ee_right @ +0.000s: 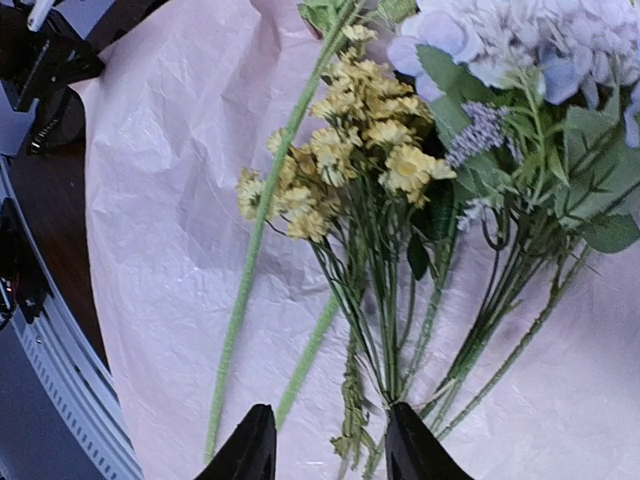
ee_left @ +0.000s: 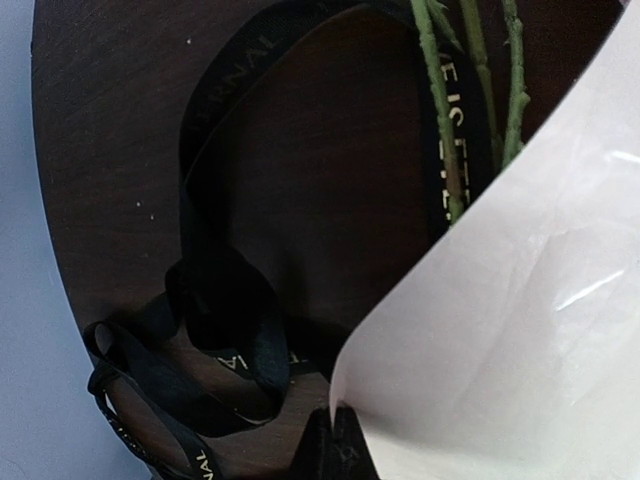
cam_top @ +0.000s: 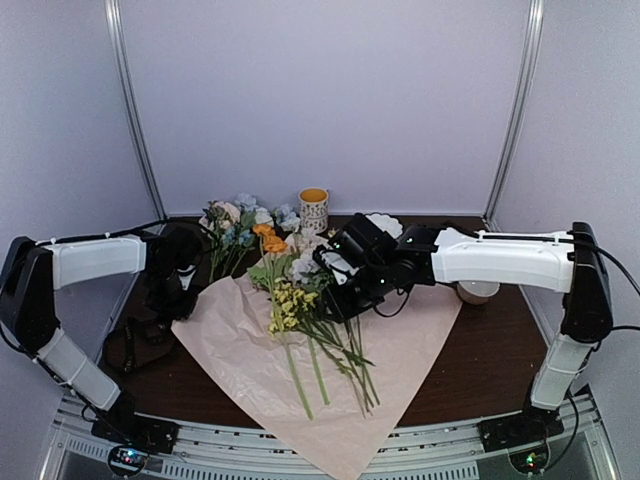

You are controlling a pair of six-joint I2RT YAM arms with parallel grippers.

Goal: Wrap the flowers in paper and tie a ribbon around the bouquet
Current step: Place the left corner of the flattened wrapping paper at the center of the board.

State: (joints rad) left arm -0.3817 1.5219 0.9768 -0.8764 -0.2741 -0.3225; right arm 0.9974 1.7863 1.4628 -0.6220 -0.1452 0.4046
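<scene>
Patterned cup (cam_top: 313, 210) behind flowers (cam_top: 300, 290), bowl (cam_top: 477, 292) beside paper (cam_top: 240, 350)

The pale pink sheet of wrapping paper (ee_right: 160, 180) is thin, matt and finely crinkled. The flat black ribbon (ee_left: 240, 330) looks woven, softly glossy, with gold lettering. The dark brown wooden table (ee_left: 110, 150) is smooth and faintly grained. The green stalks of the artificial flowers (ee_right: 250, 255) look fuzzy.
</scene>
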